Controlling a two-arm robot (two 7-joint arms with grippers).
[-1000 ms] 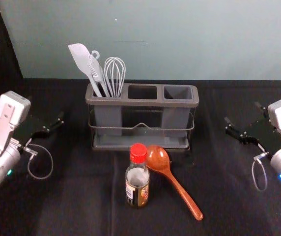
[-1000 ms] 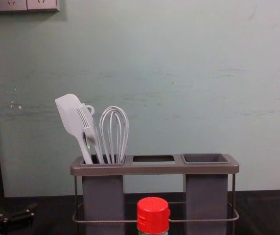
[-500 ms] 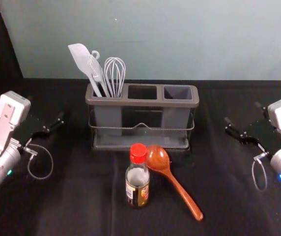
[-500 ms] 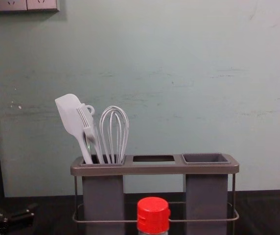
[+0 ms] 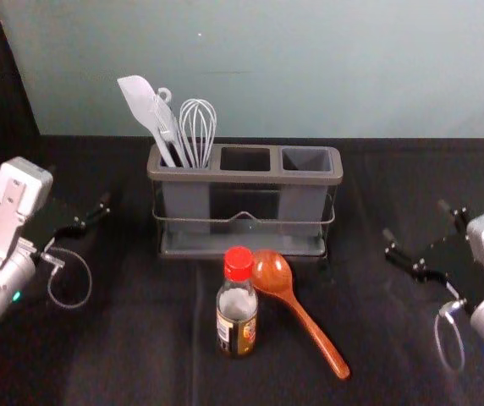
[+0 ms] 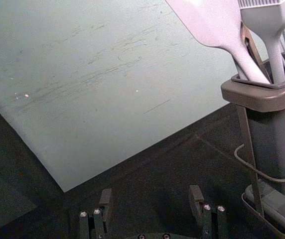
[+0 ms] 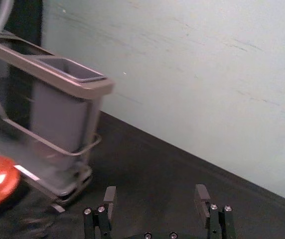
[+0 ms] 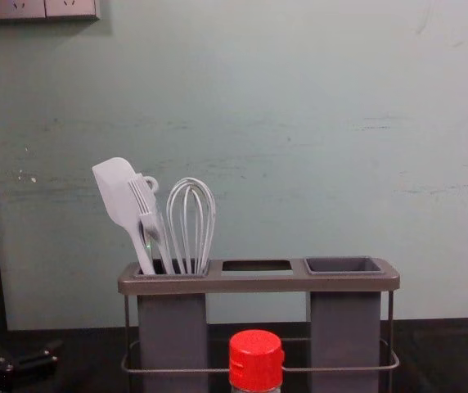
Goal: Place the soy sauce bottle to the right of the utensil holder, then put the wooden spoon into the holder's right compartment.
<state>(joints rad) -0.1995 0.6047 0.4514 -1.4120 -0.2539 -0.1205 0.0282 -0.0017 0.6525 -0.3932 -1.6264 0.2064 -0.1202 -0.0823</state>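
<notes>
The right gripper (image 5: 415,222) has shifted nearer over the table's right side, its fingers wide apart and holding nothing. The left gripper (image 5: 78,188) is parked at the left, also spread wide. The soy sauce bottle (image 5: 237,317) stands upright on the near side of the utensil holder (image 5: 244,177), just left of the wooden spoon (image 5: 308,325), whose handle points near and right.
</notes>
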